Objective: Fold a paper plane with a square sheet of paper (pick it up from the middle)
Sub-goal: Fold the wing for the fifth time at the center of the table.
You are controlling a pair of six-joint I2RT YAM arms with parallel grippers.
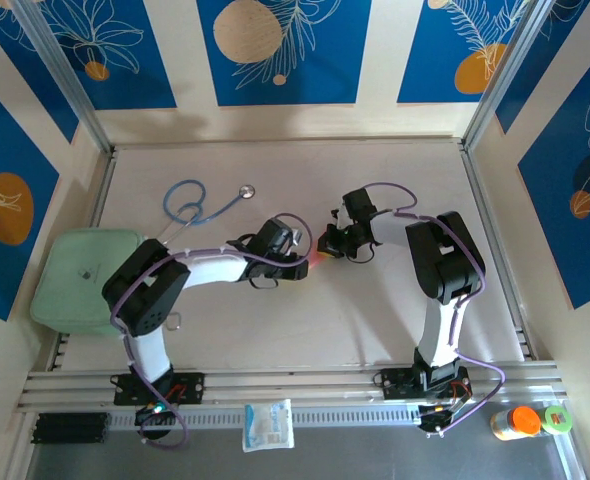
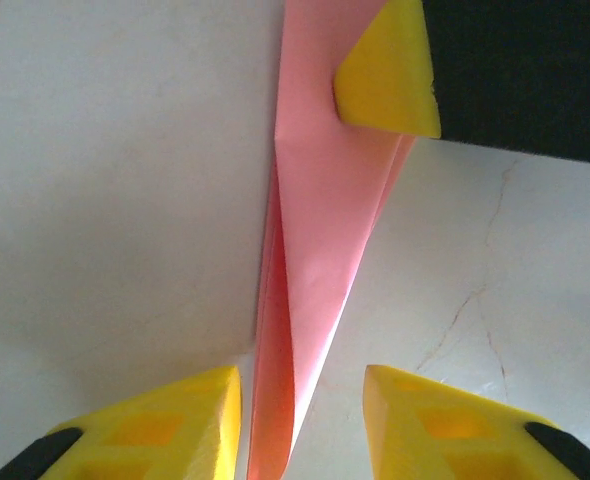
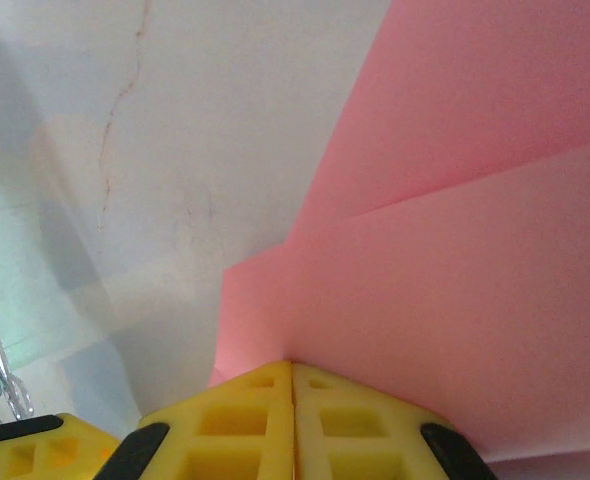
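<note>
Top view: the left gripper (image 1: 303,262) and right gripper (image 1: 327,245) meet near the centre of the table (image 1: 275,330), the folded pink paper (image 1: 318,259) between them.

Left wrist view: the left gripper's fingers (image 2: 175,420) stand apart, straddling the paper's narrow end.

Right wrist view: the right gripper's pads (image 3: 245,420) press together, pinching the paper.

A robotics lab test cell: a pale table (image 1: 375,330) boxed in by aluminium posts (image 1: 65,75) and wall panels (image 1: 285,50) printed with blue leaf-and-orange-disc patterns. Two cabled robot arms, left (image 1: 145,300) and right (image 1: 445,260), are bolted to a slotted aluminium rail (image 1: 305,383) at the near edge. Loose props lie about: a blue stethoscope (image 1: 190,205), a pale green box (image 1: 80,280), a white packet (image 1: 268,425) and an orange-capped bottle (image 1: 520,422).
</note>
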